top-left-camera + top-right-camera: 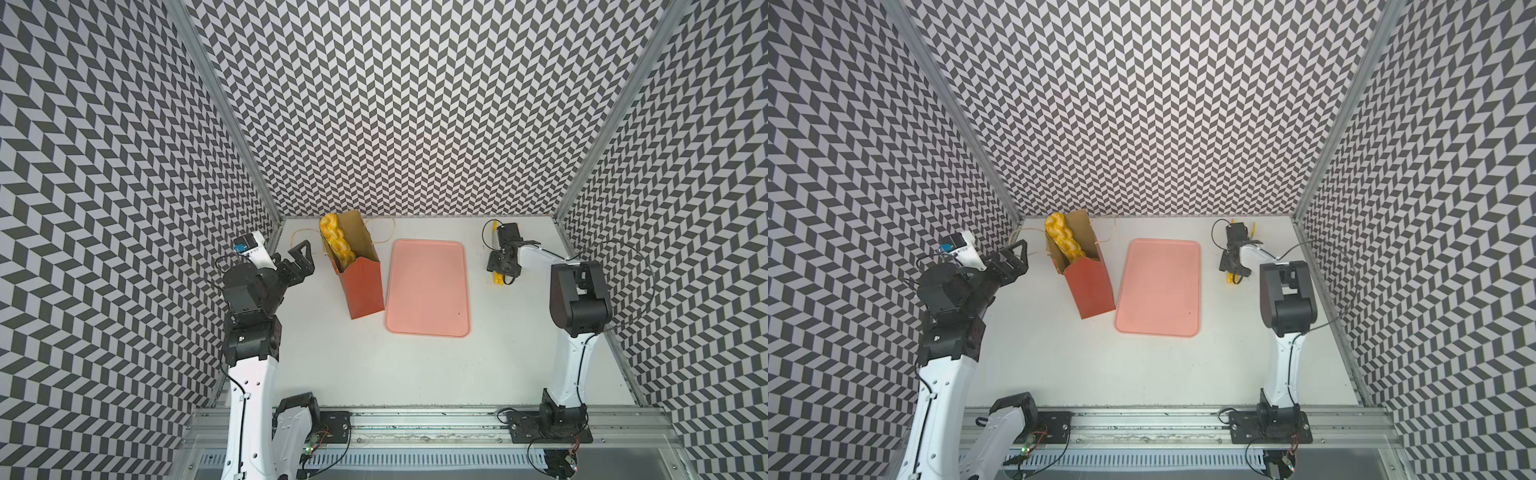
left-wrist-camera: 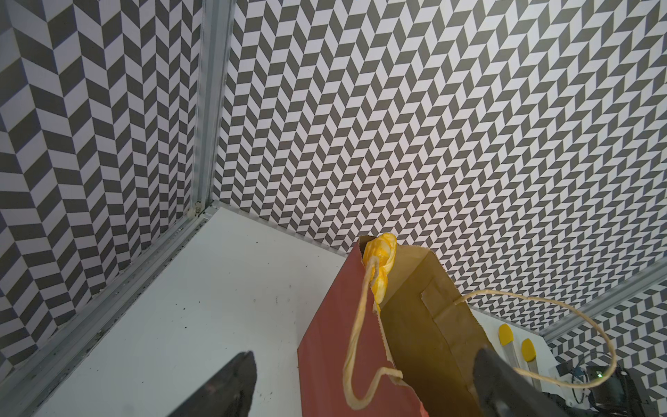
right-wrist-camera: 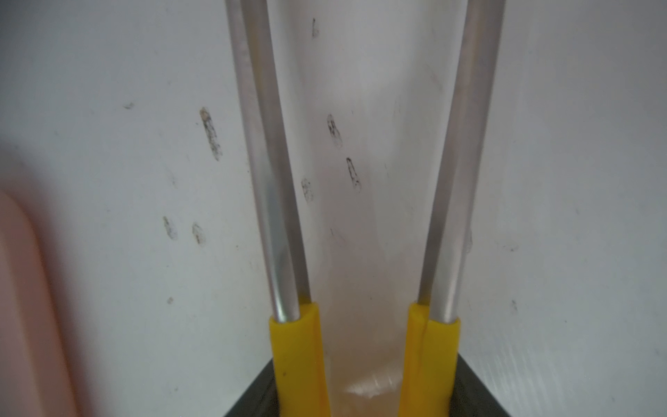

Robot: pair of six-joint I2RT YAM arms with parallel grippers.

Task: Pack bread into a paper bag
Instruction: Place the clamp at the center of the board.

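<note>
The paper bag (image 1: 361, 291) (image 1: 1092, 291) stands upright at the back left, red-orange outside and brown inside. A braided golden loaf of bread (image 1: 334, 239) (image 1: 1063, 239) leans in it, its end poking above the rim (image 2: 380, 252). My left gripper (image 1: 305, 262) (image 2: 364, 390) hangs open just left of the bag, apart from it. The bag's near wall (image 2: 335, 343) and a twine handle (image 2: 355, 343) show between its fingers. Low over the back right of the table, my right gripper (image 1: 503, 272) (image 3: 364, 397) is opening on the yellow-sleeved metal tongs (image 3: 274, 216), both sleeves against its fingers.
A flat pink tray (image 1: 428, 286) (image 1: 1158, 286) lies bare beside the bag, between the two arms; its edge shows in the right wrist view (image 3: 21, 289). The bag's second handle (image 1: 384, 230) lies towards the back wall. Patterned walls close three sides.
</note>
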